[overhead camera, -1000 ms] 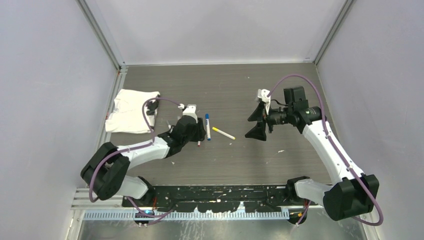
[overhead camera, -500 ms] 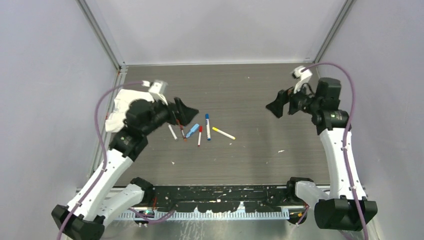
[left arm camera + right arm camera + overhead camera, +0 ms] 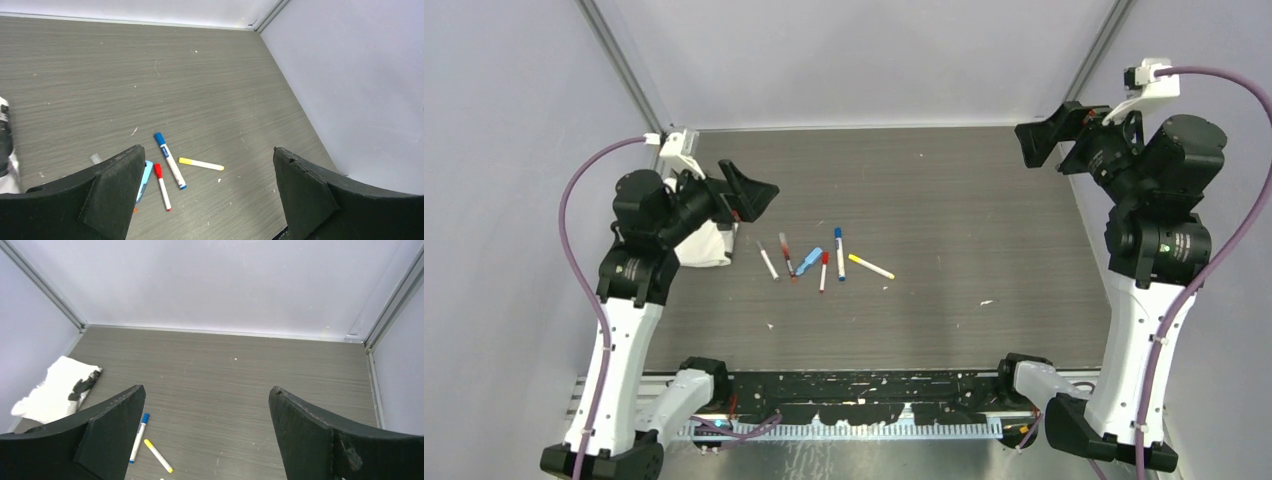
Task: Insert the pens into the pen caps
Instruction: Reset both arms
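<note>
Several white-barrelled pens lie in a loose row mid-table. From left they are a dark-tipped pen [image 3: 768, 263], a dark-red pen [image 3: 785, 253], a red pen [image 3: 824, 270], a blue pen [image 3: 839, 252] and a yellow pen [image 3: 871, 266]. In the left wrist view the blue pen [image 3: 169, 160], red pen [image 3: 161, 180] and yellow pen [image 3: 201, 163] each carry a coloured pen cap on one end. My left gripper [image 3: 759, 195] hangs raised and open, left of the pens. My right gripper [image 3: 1042, 135] is open and high at the back right, far from them.
A light-blue oblong piece [image 3: 809, 259] lies among the pens. A white cloth [image 3: 55, 395] with a dark smudge sits at the left wall, partly under my left arm. Grey walls enclose the table on three sides.
My left gripper lifted off the pens and drew back to the left, opening wide. The right arm rose and swung to the back right corner. Pens once covered by the left gripper show.
</note>
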Tool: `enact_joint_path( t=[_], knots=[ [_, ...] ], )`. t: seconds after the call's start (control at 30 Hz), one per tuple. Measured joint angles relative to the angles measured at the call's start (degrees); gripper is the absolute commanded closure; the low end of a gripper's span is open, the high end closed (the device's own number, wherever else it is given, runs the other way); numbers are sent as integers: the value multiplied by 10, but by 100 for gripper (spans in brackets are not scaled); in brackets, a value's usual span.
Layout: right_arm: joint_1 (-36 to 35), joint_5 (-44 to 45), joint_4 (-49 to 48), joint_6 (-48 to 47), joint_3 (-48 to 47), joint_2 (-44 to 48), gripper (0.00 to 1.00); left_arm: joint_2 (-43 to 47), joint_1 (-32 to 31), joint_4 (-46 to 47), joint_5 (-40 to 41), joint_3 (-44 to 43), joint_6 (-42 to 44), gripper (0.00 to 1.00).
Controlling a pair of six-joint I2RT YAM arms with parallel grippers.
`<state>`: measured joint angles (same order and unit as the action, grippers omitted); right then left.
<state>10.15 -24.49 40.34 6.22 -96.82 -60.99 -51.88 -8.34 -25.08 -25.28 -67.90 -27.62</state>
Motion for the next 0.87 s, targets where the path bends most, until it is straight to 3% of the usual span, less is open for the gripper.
enact_joint_path(
  t=[0.4, 0.87],
  knots=[
    [0, 9, 56, 77, -28, 1, 0, 71, 0, -68, 17, -35, 47, 0],
    [0, 8, 61, 83, 0, 7, 0, 93, 0, -82, 6, -5, 56, 0]
  ],
)
